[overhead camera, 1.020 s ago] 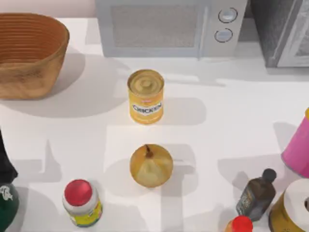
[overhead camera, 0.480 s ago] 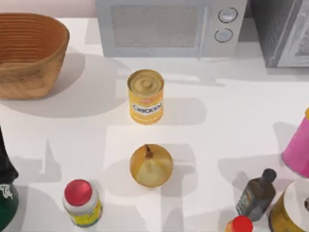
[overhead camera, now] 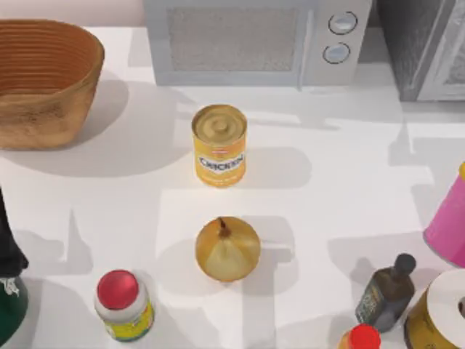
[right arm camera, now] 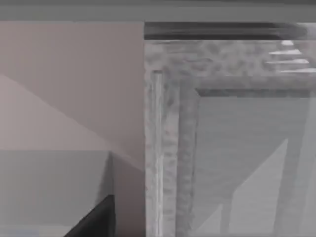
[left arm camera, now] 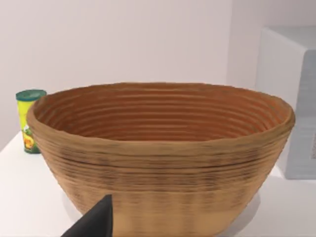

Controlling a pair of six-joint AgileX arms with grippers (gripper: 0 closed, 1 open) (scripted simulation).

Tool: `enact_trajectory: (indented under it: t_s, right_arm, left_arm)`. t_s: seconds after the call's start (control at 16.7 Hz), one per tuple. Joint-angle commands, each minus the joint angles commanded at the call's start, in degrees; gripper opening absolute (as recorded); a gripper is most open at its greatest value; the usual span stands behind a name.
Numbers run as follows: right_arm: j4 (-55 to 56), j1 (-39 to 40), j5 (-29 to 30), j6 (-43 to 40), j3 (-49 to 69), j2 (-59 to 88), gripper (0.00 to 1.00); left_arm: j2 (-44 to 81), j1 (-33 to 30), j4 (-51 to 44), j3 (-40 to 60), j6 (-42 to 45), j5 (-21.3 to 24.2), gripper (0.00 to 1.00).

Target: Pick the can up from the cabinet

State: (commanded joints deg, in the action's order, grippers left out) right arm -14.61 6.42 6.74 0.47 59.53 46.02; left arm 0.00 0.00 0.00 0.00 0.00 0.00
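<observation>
Top view: the can (overhead camera: 219,145) stands upright on the white cabinet (overhead camera: 341,196), a little left of the middle, its ribbed gold lid facing up and the white "CHICKEN" band turned toward the near edge. Nothing touches it. Just behind it, against the back wall, sits the grey microwave (overhead camera: 258,41) with two round dials on its right side. A woven basket (overhead camera: 45,80) occupies the far left corner, well apart from the can. In front of the can, with a gap between them, lies an onion (overhead camera: 227,249), stem up. Nearer the front edge on the left is a jar with a red cap (overhead camera: 123,305), and at the left border a dark green bottle (overhead camera: 9,291) is partly cut off. On the right front corner stand a small dark bottle (overhead camera: 386,292), a pink container (overhead camera: 447,225), a gold cylinder with a white top (overhead camera: 440,313) and a red-topped item (overhead camera: 359,339) at the very edge.

From the left wrist view, the basket (left arm camera: 163,158) looms close, with a small green-capped yellow container (left arm camera: 29,121) behind it; a dark fingertip (left arm camera: 96,222) of the left gripper pokes in at the lower edge, and I cannot tell whether that hand is open or closed. The right wrist view faces a grey speckled appliance door (right arm camera: 227,133) and the wall, with another dark finger tip (right arm camera: 96,219) low in the picture; its state I cannot tell either.
</observation>
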Motion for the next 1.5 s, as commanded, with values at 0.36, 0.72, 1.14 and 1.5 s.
enact_trajectory:
  t_s: [0.36, 0.72, 1.14, 1.5]
  right_arm:
    - [-6.3, 2.8, 3.1, 0.3, 28.2, 20.4, 1.00]
    - [-9.3, 4.1, 4.5, 0.4, 40.1, 29.9, 1.00]
    - [-8.5, 4.6, 5.0, 0.3, 40.6, 30.8, 1.00]
    - [-1.4, 10.3, 11.1, 0.2, 45.7, 43.3, 1.00]
  left_arm:
    - [0.0, 0.0, 0.0, 0.0, 0.0, 0.0, 1.00]
    - [0.0, 0.0, 0.0, 0.0, 0.0, 0.0, 1.00]
    - [0.0, 0.0, 0.0, 0.0, 0.0, 0.0, 1.00]
    - [0.0, 0.0, 0.0, 0.0, 0.0, 0.0, 1.00]
